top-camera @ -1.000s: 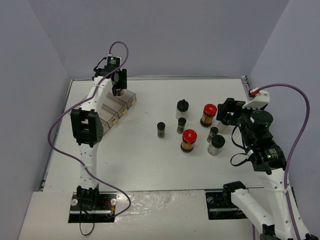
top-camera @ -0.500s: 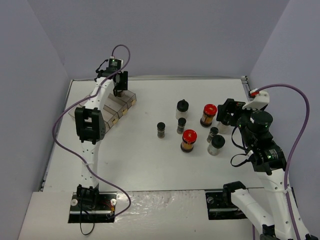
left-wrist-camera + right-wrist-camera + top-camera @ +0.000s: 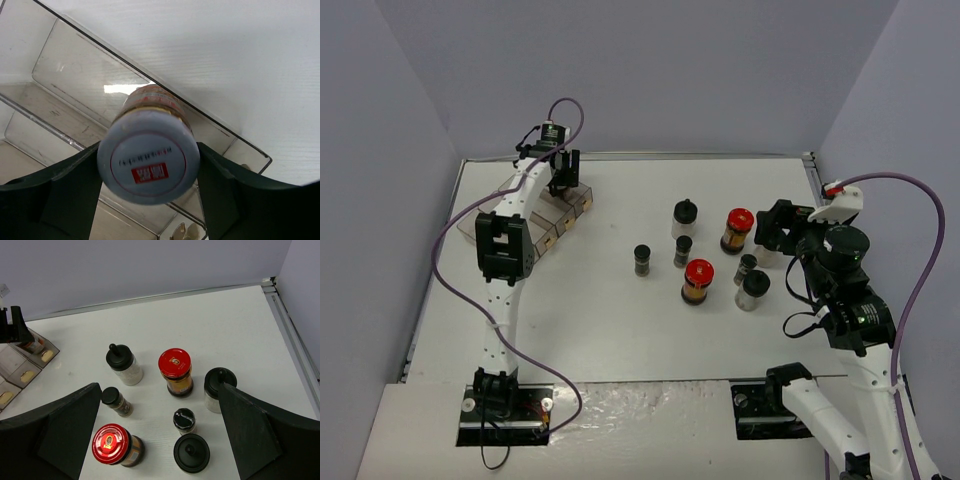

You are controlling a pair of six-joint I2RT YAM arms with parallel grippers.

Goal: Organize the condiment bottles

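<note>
In the tray point(image 3: 75, 75), the white-lidded jar point(image 3: 148, 165) masks whether left pincer point(image 3: 148, 150) grips it; right pincer point(image 3: 159, 390) gapes.

Its own lid hides most of the white-lidded jar point(image 3: 148, 162); the tray point(image 3: 75, 65) runs off the left edge, apparently.

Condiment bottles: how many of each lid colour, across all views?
Small clear jars with black caps: 6
Wider clear jars with red lids: 2
Clear jar with white lid: 1
Total: 9
</note>
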